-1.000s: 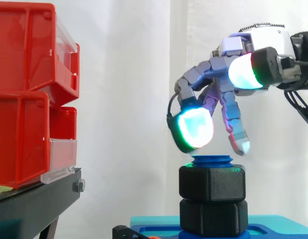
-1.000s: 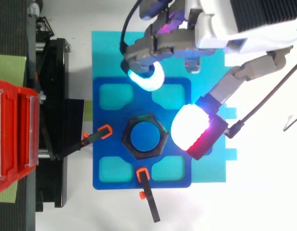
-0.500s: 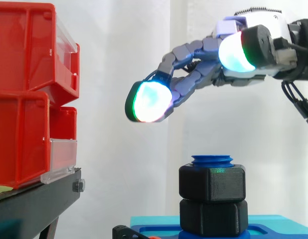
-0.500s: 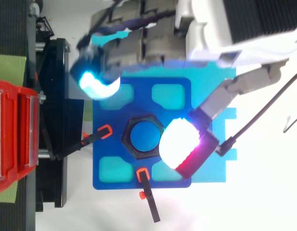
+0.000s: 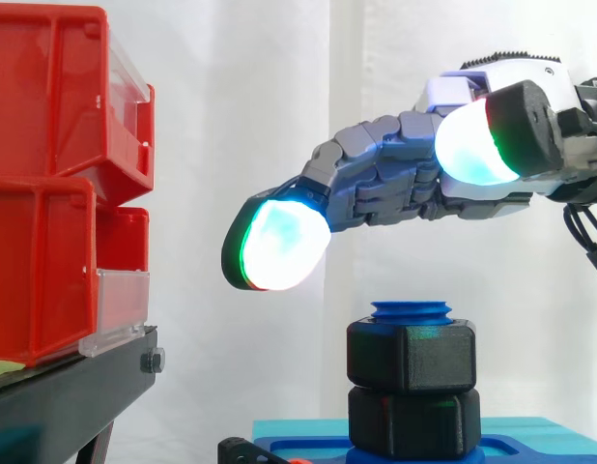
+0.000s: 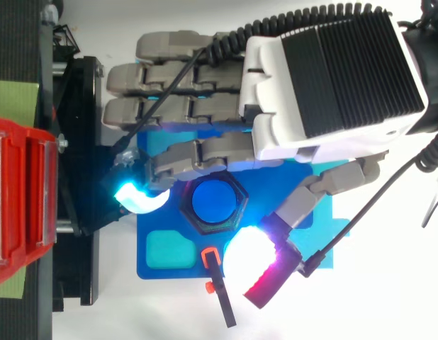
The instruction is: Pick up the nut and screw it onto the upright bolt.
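Note:
A black hex nut (image 5: 412,356) sits threaded near the top of the upright blue bolt (image 5: 412,311), above a second black nut (image 5: 412,421). From above, the nut (image 6: 217,205) rings the blue bolt top (image 6: 218,202). My hand (image 5: 395,184) hovers above the bolt with its fingers stretched out straight toward the left, holding nothing. The palm (image 6: 325,85) lies over the back of the blue fixture plate (image 6: 162,265). A glowing fingertip (image 5: 276,246) hangs left of the bolt and the glowing thumb tip (image 6: 251,262) sits at the plate's front right.
Red bins (image 5: 57,184) stand on a black stand (image 5: 76,387) at the left. Two black clamps with orange tips (image 6: 219,283) reach toward the plate from the left and front. The plate rests on a cyan base (image 5: 298,427).
The hand rose off the nut and opened its fingers out straight to the left, then moved forward over the bolt and dropped slightly.

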`<state>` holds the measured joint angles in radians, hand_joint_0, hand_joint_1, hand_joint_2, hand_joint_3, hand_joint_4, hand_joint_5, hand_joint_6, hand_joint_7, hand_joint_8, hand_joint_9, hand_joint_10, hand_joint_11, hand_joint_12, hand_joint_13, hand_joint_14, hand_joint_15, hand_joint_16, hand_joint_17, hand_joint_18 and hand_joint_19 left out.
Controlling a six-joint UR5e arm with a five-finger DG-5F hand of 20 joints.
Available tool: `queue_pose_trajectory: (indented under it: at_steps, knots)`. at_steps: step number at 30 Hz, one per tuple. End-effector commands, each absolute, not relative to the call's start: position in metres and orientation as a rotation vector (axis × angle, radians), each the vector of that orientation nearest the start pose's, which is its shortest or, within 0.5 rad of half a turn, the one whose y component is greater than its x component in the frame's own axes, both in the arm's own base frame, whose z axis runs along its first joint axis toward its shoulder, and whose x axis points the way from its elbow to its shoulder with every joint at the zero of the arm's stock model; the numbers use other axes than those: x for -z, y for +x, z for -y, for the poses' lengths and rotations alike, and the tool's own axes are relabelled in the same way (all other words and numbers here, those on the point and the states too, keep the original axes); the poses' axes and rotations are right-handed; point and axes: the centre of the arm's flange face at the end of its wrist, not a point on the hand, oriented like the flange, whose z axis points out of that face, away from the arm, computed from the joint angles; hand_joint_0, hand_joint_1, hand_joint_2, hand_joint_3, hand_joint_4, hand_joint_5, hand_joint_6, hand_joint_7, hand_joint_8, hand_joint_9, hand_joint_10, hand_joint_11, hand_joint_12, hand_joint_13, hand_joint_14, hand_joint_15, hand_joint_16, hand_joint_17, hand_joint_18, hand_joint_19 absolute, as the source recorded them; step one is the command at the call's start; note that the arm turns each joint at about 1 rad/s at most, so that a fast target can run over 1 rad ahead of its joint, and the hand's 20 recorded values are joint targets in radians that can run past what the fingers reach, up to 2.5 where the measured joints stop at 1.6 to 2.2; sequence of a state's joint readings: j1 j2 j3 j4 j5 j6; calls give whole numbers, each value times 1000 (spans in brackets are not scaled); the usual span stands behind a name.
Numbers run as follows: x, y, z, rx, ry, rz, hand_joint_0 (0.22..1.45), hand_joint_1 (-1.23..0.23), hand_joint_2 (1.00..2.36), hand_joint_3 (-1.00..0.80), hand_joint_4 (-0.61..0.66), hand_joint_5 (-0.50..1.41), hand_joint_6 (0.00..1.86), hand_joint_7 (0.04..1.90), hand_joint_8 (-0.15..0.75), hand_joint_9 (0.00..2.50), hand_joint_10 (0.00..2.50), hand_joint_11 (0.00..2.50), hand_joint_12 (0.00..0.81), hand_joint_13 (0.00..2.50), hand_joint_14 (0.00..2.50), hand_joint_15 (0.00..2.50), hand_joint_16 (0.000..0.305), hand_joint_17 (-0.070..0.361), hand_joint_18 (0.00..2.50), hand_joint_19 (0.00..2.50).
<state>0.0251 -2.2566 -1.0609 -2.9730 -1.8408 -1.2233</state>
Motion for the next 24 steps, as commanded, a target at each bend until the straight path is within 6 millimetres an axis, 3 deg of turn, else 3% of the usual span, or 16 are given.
queue_pose_trajectory:
  at_steps: [1, 9, 24]
  knots:
    - [-321, 752, 86, -507, 46, -1613, 439, -291, 1000, -500, 53, -245, 501, 561, 213, 123, 0, 0, 393, 0, 0, 0, 64, 145, 0, 0]
    - [-311, 748, 83, -507, 53, -1637, 441, -285, 1000, -500, 64, -238, 501, 599, 227, 175, 0, 0, 393, 14, 0, 0, 64, 145, 0, 0]
    - [-310, 749, 83, -499, 61, -1637, 445, -284, 1000, -500, 112, -214, 501, 647, 238, 221, 0, 0, 392, 53, 0, 0, 64, 144, 0, 0]
